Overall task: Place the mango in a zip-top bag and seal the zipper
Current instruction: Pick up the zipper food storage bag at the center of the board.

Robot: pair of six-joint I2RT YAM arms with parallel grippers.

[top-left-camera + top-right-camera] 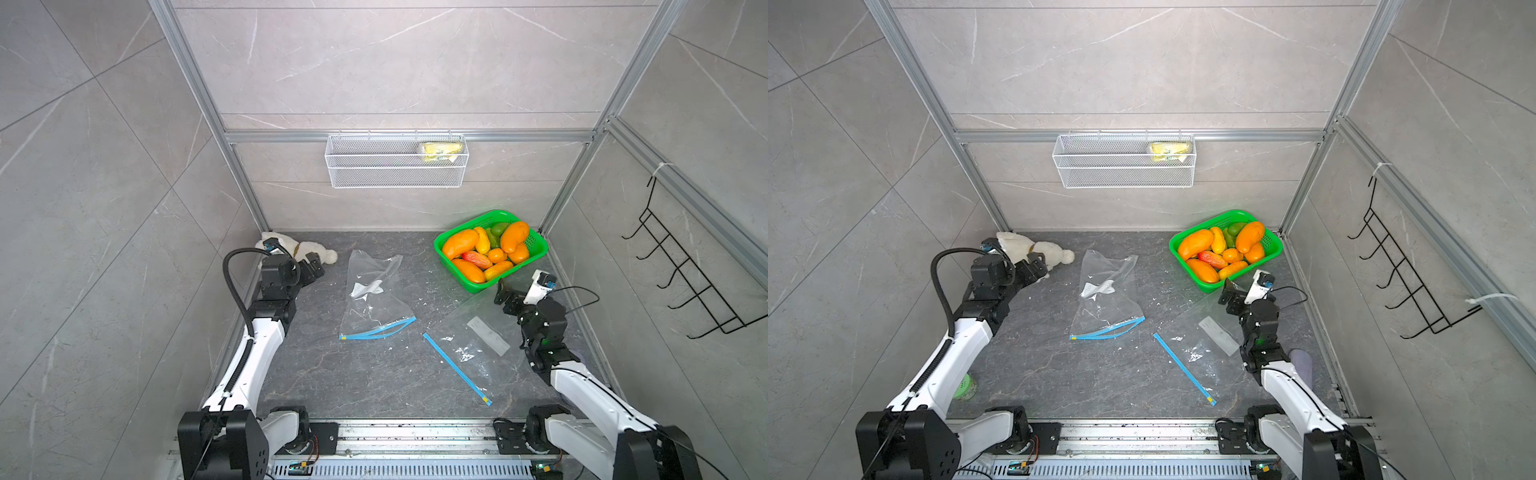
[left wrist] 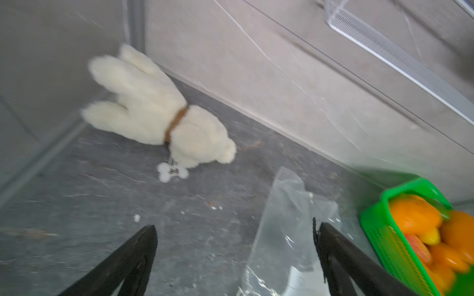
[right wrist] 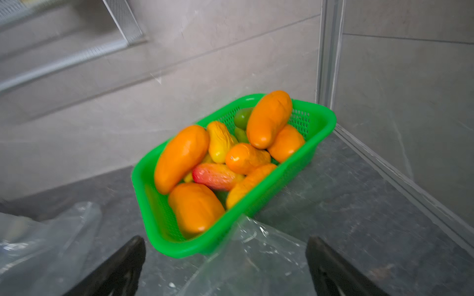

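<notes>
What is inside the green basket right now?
The green basket holds a pile of fruit: several orange mangoes, a yellow fruit, a reddish fruit and green fruit. Anything beneath the pile is covered.

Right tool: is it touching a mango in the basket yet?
Apart. The right wrist view shows the open right tool empty, its fingers ending before the basket wall, the nearest mango beyond it.
</notes>
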